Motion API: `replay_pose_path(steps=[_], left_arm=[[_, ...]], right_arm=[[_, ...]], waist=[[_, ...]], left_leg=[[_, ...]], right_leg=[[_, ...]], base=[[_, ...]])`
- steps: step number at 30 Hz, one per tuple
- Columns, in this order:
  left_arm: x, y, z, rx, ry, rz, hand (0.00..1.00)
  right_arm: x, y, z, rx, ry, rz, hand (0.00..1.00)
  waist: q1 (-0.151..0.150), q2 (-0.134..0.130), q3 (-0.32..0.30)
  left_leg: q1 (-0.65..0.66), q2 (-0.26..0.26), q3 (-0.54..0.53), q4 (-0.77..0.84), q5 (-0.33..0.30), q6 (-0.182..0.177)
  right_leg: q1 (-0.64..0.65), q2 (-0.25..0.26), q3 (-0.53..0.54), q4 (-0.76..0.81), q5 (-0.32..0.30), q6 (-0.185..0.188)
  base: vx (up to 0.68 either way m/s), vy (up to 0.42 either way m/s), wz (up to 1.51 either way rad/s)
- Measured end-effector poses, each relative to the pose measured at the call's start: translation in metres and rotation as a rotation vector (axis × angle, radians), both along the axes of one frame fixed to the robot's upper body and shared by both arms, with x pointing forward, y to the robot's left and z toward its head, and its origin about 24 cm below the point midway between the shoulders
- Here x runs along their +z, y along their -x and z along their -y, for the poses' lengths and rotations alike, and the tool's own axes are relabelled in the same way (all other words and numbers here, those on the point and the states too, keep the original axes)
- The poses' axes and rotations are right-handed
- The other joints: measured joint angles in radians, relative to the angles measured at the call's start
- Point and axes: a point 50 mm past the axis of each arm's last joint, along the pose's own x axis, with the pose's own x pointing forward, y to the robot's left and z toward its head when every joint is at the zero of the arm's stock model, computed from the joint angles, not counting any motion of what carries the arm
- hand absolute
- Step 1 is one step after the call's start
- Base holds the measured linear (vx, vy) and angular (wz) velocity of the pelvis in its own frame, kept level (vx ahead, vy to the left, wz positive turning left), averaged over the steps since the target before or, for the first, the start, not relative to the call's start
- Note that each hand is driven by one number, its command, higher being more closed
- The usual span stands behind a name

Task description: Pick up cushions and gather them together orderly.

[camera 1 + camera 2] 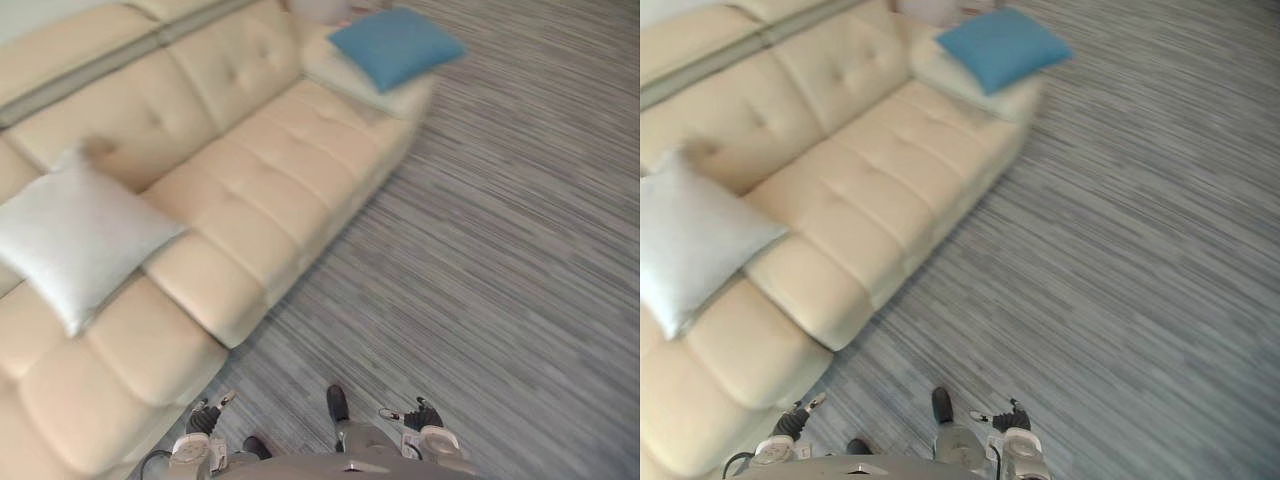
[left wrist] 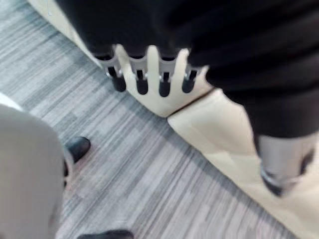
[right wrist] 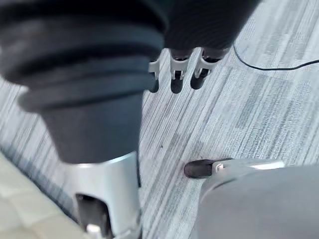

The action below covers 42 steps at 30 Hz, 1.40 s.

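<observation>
Cream sofa [image 1: 270, 170]: white cushion [image 1: 75, 240] at near end, blue cushion [image 1: 395, 45] at far end. Our left hand [image 2: 141, 74], right hand [image 3: 175, 74] hang straight-fingered, empty. We judge: step closer, take white cushion by both edges.

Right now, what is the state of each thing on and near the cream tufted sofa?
Pale grey square cushion: propped against the backrest, untouched.
Blue square cushion: lying flat on the far armrest.
Cream tufted leather sofa: carries both cushions, far apart.
Left hand: open, holding nothing.
Right hand: open, holding nothing.
</observation>
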Motion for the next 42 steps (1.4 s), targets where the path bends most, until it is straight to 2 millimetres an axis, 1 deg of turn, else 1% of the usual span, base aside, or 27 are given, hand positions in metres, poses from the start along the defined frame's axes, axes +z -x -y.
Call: replay_pose_path(steps=[2, 3, 5, 8, 9, 10, 13, 14, 16, 18, 19, 22, 23, 25, 26, 27, 28, 29, 30, 31, 33, 35, 37, 39, 40, 41, 42], left_arm=[[0.001, -0.003, -0.003, -0.006, -0.011, 0.005, 0.0], [0.004, -0.01, -0.006, -0.01, -0.022, 0.025, 0.0], [0.009, -0.022, -0.002, -0.019, -0.016, 0.069, 0.0], [0.007, -0.023, 0.014, -0.031, 0.023, 0.07, 0.0], [0.007, -0.023, 0.016, -0.036, 0.026, 0.067, 0.0], [0.006, -0.021, 0.016, -0.045, 0.025, 0.059, 0.0], [0.003, -0.013, 0.016, -0.039, 0.026, 0.037, 0.0], [0.002, -0.01, 0.017, -0.037, 0.03, 0.027, 0.0], [0.002, -0.011, 0.02, -0.038, 0.039, 0.028, 0.0], [0.002, -0.01, 0.021, -0.035, 0.041, 0.027, 0.0], [0.001, -0.004, 0.019, -0.024, 0.04, 0.016, 0.0], [0.003, -0.008, 0.017, -0.013, 0.039, 0.039, 0.0], [0.004, -0.009, 0.018, -0.012, 0.041, 0.051, 0.0], [0.005, -0.012, 0.019, -0.009, 0.043, 0.06, 0.0], [0.004, -0.011, 0.024, -0.011, 0.05, 0.056, 0.0], [0.004, -0.011, 0.021, -0.02, 0.036, 0.053, 0.0], [0.006, -0.013, 0.015, -0.023, 0.018, 0.062, 0.0], [0.008, -0.016, 0.01, -0.02, 0.007, 0.079, 0.0], [0.01, -0.02, 0.008, -0.01, 0.003, 0.093, 0.0], [0.008, -0.018, 0.006, 0.002, 0.002, 0.081, 0.0], [0.008, -0.018, 0.006, 0.003, 0.002, 0.076, 0.0], [0.008, -0.017, 0.005, 0.004, 0.001, 0.075, 0.0], [0.006, -0.015, 0.006, -0.004, 0.002, 0.062, 0.0], [0.004, -0.01, 0.001, -0.022, -0.016, 0.033, 0.0], [0.004, -0.009, 0.001, -0.038, -0.021, 0.026, 0.0], [0.003, -0.008, 0.001, -0.08, -0.034, 0.01, 0.0], [0.003, -0.008, 0.003, -0.092, -0.036, 0.009, 0.0]], right_arm=[[0.0, -0.001, 0.0, -0.001, 0.0, 0.003, 0.0], [0.0, 0.0, 0.001, -0.004, 0.004, 0.001, 0.0], [0.002, -0.003, 0.006, -0.007, 0.024, 0.004, 0.0], [0.006, -0.005, 0.018, -0.032, 0.051, 0.017, 0.0], [0.006, -0.003, 0.02, -0.044, 0.051, 0.012, 0.0], [0.004, 0.002, 0.021, -0.057, 0.05, 0.001, 0.0], [0.003, 0.003, 0.02, -0.049, 0.052, -0.004, 0.0], [0.003, 0.004, 0.02, -0.051, 0.051, -0.005, 0.0], [0.004, 0.004, 0.022, -0.055, 0.06, -0.006, 0.0], [0.002, 0.007, 0.021, -0.059, 0.059, -0.021, 0.0], [0.0, 0.009, 0.021, -0.06, 0.056, -0.038, 0.0], [0.0, 0.008, 0.021, -0.06, 0.059, -0.036, 0.0], [-0.001, 0.01, 0.021, -0.06, 0.057, -0.04, 0.0], [0.0, 0.007, 0.019, -0.058, 0.056, -0.029, 0.0], [0.001, 0.006, 0.019, -0.059, 0.056, -0.025, 0.0], [0.002, 0.0, 0.015, -0.051, 0.051, -0.008, 0.0], [0.0, 0.002, 0.012, -0.042, 0.045, -0.018, 0.0], [-0.002, 0.004, 0.007, -0.035, 0.035, -0.032, 0.0], [-0.003, 0.006, 0.006, -0.031, 0.033, -0.041, 0.0], [-0.002, 0.002, 0.003, -0.019, 0.03, -0.031, 0.0], [-0.002, 0.001, 0.001, -0.011, 0.023, -0.027, 0.0], [-0.003, 0.002, -0.003, -0.013, 0.012, -0.03, 0.0], [-0.003, 0.001, -0.001, -0.012, 0.016, -0.027, 0.0], [-0.001, -0.003, -0.003, -0.009, 0.003, -0.009, 0.0], [-0.001, -0.005, -0.003, -0.007, 0.002, -0.004, 0.0], [0.001, -0.009, -0.004, 0.001, 0.001, 0.007, 0.0], [0.001, -0.011, -0.004, 0.007, 0.002, 0.013, 0.0]], waist=[[-0.007, 0.004, 0.002], [-0.011, 0.009, 0.0], [-0.008, 0.022, 0.005], [-0.014, 0.061, 0.018], [-0.014, 0.063, 0.019], [-0.011, 0.06, 0.018], [-0.005, 0.062, 0.018], [-0.001, 0.062, 0.018], [0.003, 0.068, 0.019], [0.027, 0.053, 0.029], [0.048, 0.05, 0.034], [0.067, 0.057, 0.039], [0.074, 0.062, 0.041], [0.085, 0.077, 0.048], [0.103, 0.106, 0.039], [0.112, 0.103, 0.041], [0.109, 0.089, 0.047], [0.108, 0.046, 0.049], [0.117, 0.045, 0.058], [0.116, 0.046, 0.057], [0.114, 0.044, 0.056], [0.12, 0.036, 0.05], [0.118, 0.034, 0.046], [0.096, 0.013, 0.041], [0.091, 0.009, 0.04], [0.077, 0.008, 0.04], [0.07, 0.016, 0.041]], left_leg=[[0.002, 0.021, 0.021, 0.04, -0.022, -0.017], [0.009, 0.041, 0.045, 0.056, -0.031, -0.034], [0.024, 0.055, 0.056, 0.052, -0.032, -0.054], [0.045, 0.081, 0.07, 0.087, -0.034, -0.061], [0.047, 0.092, 0.068, 0.113, -0.034, -0.061], [0.041, 0.14, 0.065, 0.229, -0.039, -0.054], [0.009, 0.23, 0.027, 0.432, -0.031, -0.037], [-0.021, 0.255, -0.033, 0.506, -0.041, -0.034], [-0.095, 0.21, -0.184, 0.569, -0.126, -0.039], [-0.148, 0.131, -0.302, 0.563, -0.181, -0.041], [-0.197, 0.07, -0.377, 0.527, -0.199, -0.039], [-0.269, 0.013, -0.457, 0.404, -0.19, -0.041], [-0.29, -0.011, -0.5, 0.302, -0.159, -0.046], [-0.301, -0.02, -0.547, 0.199, -0.076, -0.054], [-0.287, -0.022, -0.559, 0.17, -0.048, -0.043], [-0.289, -0.024, -0.559, 0.178, -0.065, -0.046], [-0.287, -0.037, -0.562, 0.198, -0.079, -0.035], [-0.291, -0.066, -0.56, 0.23, -0.083, -0.023], [-0.298, -0.073, -0.555, 0.271, -0.101, 0.021], [-0.294, -0.085, -0.537, 0.286, -0.115, 0.057], [-0.29, -0.097, -0.525, 0.293, -0.129, 0.075], [-0.272, -0.125, -0.495, 0.288, -0.167, 0.093], [-0.226, -0.142, -0.459, 0.27, -0.207, 0.115], [-0.145, -0.168, -0.453, 0.252, -0.241, 0.129], [-0.121, -0.171, -0.454, 0.246, -0.247, 0.135], [-0.044, -0.173, -0.467, 0.216, -0.26, 0.14], [0.002, -0.169, -0.487, 0.187, -0.26, 0.14]], right_leg=[[-0.002, -0.041, -0.154, 0.048, 0.0, -0.014], [-0.009, -0.051, -0.249, 0.085, 0.015, 0.016], [-0.023, -0.027, -0.22, 0.102, 0.002, 0.047], [-0.033, -0.013, -0.183, 0.146, -0.04, 0.055], [-0.033, -0.012, -0.175, 0.16, -0.052, 0.055], [-0.029, -0.005, -0.142, 0.19, -0.095, 0.059], [-0.014, 0.019, -0.093, 0.209, -0.126, 0.048], [-0.007, 0.03, -0.076, 0.206, -0.136, 0.03], [0.01, 0.04, -0.031, 0.195, -0.143, 0.027], [0.031, 0.04, 0.02, 0.181, -0.144, 0.027], [0.057, 0.042, 0.069, 0.163, -0.15, 0.037], [0.078, 0.04, 0.117, 0.149, -0.157, 0.049], [0.079, 0.04, 0.146, 0.145, -0.161, 0.056], [0.09, 0.059, 0.192, 0.119, -0.162, 0.066], [0.102, 0.089, 0.212, 0.117, -0.153, 0.087], [0.085, 0.096, 0.209, 0.196, -0.189, 0.095], [0.115, 0.103, 0.219, 0.194, -0.213, 0.09], [0.174, 0.102, 0.244, 0.128, -0.205, 0.09], [0.213, 0.093, 0.244, 0.064, -0.204, 0.125], [0.223, 0.081, 0.273, 0.046, -0.206, 0.136], [0.217, 0.065, 0.288, 0.057, -0.222, 0.152], [0.175, 0.031, 0.322, 0.147, -0.278, 0.19], [0.075, 0.014, 0.356, 0.402, -0.343, 0.273], [-0.032, -0.019, 0.351, 0.725, -0.31, 0.327], [-0.052, -0.027, 0.344, 0.796, -0.292, 0.326], [-0.107, -0.052, 0.28, 0.967, -0.293, 0.267], [-0.144, -0.062, 0.22, 1.028, -0.314, 0.208]], base=[[0.11, -0.108, -0.76], [0.12, -0.123, -0.56], [0.09, -0.109, -0.76], [0.04, -0.049, -0.47], [0.04, -0.073, -0.37], [0.03, -0.081, -0.37], [0.06, -0.04, -0.58], [0.1, 0.006, -0.53], [0.11, 0.015, -0.5], [0.09, 0.053, -0.68], [0.1, 0.103, -0.72], [0.09, 0.142, -0.66], [0.08, 0.19, -0.82], [0.14, 0.234, -0.99], [0.17, 0.168, -1.07], [0.23, 0.19, -0.91], [0.28, 0.146, -0.45], [0.35, 0.162, -0.26], [0.36, 0.179, -0.41], [0.27, 0.177, -0.47], [0.24, 0.152, -0.34], [0.28, 0.151, -0.41], [0.26, 0.133, -0.34], [0.29, 0.089, -0.09], [0.37, 0.051, 0.06], [0.4, 0.011, 0.15], [0.49, -0.026, 0.15]])
